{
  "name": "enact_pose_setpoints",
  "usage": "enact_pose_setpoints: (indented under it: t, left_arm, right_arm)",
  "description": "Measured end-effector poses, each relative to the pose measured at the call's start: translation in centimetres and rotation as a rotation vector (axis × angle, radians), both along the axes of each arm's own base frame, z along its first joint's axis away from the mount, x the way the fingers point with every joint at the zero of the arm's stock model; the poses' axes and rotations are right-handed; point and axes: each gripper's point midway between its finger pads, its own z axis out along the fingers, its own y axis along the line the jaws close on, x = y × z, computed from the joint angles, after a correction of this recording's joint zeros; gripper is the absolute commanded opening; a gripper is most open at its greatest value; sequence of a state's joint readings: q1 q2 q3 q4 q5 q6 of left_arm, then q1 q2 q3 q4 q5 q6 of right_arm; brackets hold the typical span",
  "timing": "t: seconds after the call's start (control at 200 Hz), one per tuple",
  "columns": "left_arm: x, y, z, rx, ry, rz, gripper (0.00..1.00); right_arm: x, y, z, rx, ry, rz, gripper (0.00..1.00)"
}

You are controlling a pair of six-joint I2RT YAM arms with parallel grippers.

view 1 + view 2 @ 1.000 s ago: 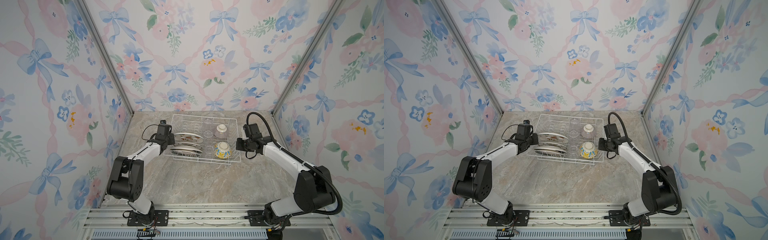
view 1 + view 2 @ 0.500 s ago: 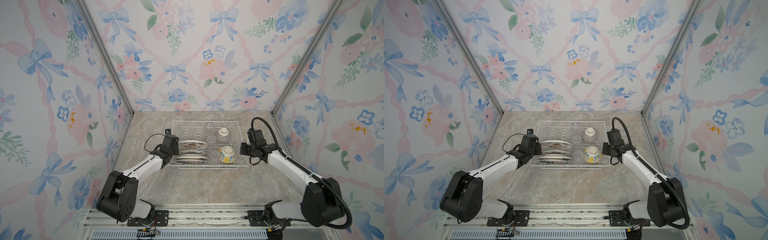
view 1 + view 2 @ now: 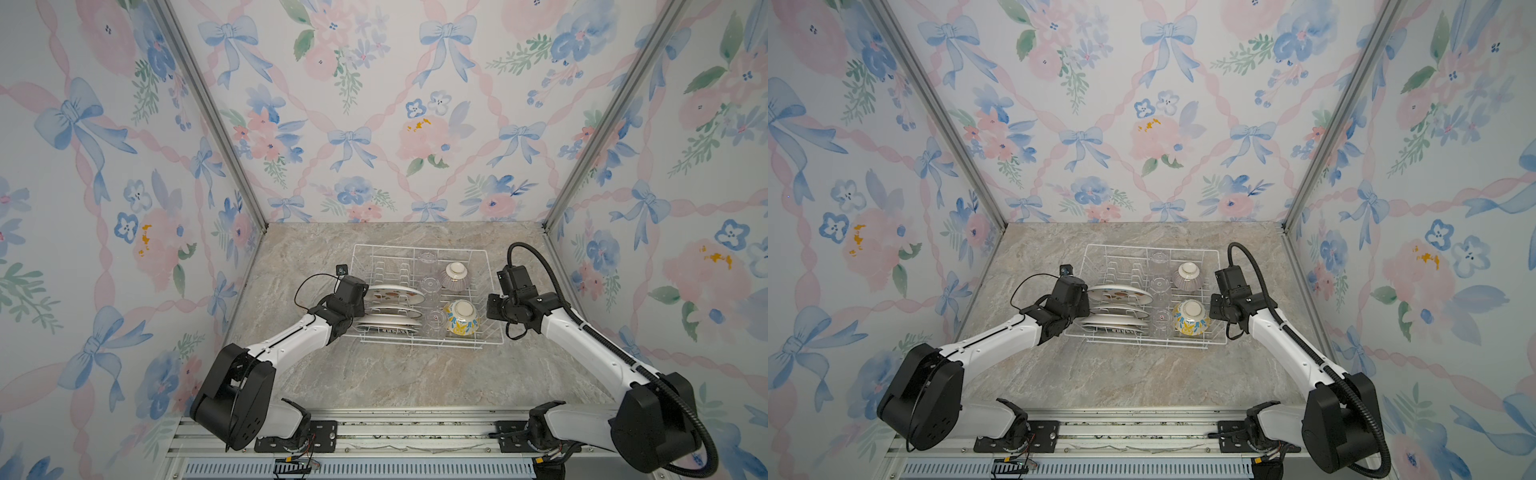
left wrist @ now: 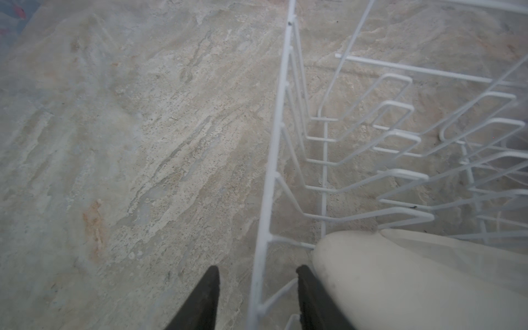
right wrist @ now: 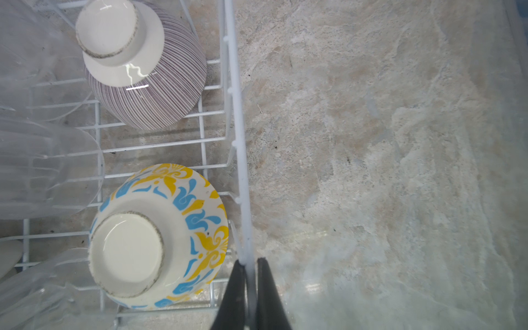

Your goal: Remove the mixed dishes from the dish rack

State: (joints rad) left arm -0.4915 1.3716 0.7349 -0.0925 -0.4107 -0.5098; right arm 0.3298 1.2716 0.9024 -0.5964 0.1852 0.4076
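Standing beside the marbled surface (image 3: pixel 399 386), one sees the white wire dish rack (image 3: pixel 386 247) sitting toward the back middle of it, fully loaded; both top views show it between the two arms. Four plates (image 3: pixel 395 294) lean on edge in the slots of the rack's left half, one behind the other, the rearmost showing coloured spots on its face. Three clear glass cups (image 3: pixel 430 286) run in a line down the middle. On the right half the purple-striped bowl (image 3: pixel 455 276) sits upside down toward the back and the yellow-blue floral bowl (image 3: pixel 461 319) upside down toward the front, pale foot rings up.

The left claw (image 4: pixel 257 271) is at the rack's left wall, its jaws apart and straddling the top wire with a gap on either side; one finger hangs outside over bare surface, the other inside, just beside the cream edge of a plate; whether that finger touches the plate I cannot tell. The right claw (image 5: pixel 250 261) is at the rack's right wall, just beside the floral bowl, its jaws pressed together on the top wire; the wire runs straight between the two dark fingers. In the right wrist view the striped bowl lies further along that same wall, apart from the floral one, with the glass cups beside both.
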Motion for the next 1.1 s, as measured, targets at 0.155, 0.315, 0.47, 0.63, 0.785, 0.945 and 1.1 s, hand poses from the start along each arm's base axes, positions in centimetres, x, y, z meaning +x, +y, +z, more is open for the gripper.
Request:
enact_pose_setpoints:
  t: [0.155,0.315,0.47,0.63,0.785,0.945,1.1]
  left_arm:
    - [-0.6,0.5,0.8,0.007,-0.016,0.008,0.98]
    - [-1.0,0.7,1.8,0.0,-0.034,0.009,0.98]
    - [-1.4,1.1,2.4,0.001,-0.045,0.015,0.98]
    - [-1.7,1.6,2.5,0.006,-0.048,0.028,0.98]
    - [-2.1,2.2,2.8,0.005,-0.052,0.039,0.98]
    - [-2.4,3.0,4.0,-0.006,-0.078,0.057,0.98]
    - [-2.8,3.5,6.1,-0.041,-0.138,0.065,0.98]
  right_arm:
    - [-0.9,0.4,0.0,-0.034,0.041,0.031,0.19]
    - [-1.8,1.5,0.5,-0.061,0.071,0.107,0.32]
    - [-1.8,2.3,1.8,-0.063,0.067,0.157,0.35]
    - [-0.7,6.1,5.1,0.032,-0.02,0.261,0.37]
    - [0.1,9.3,7.7,0.099,-0.095,0.348,0.36]
    - [1.0,13.5,8.5,0.147,-0.132,0.456,0.37]
    - [1.3,16.8,7.7,0.175,-0.127,0.548,0.37]
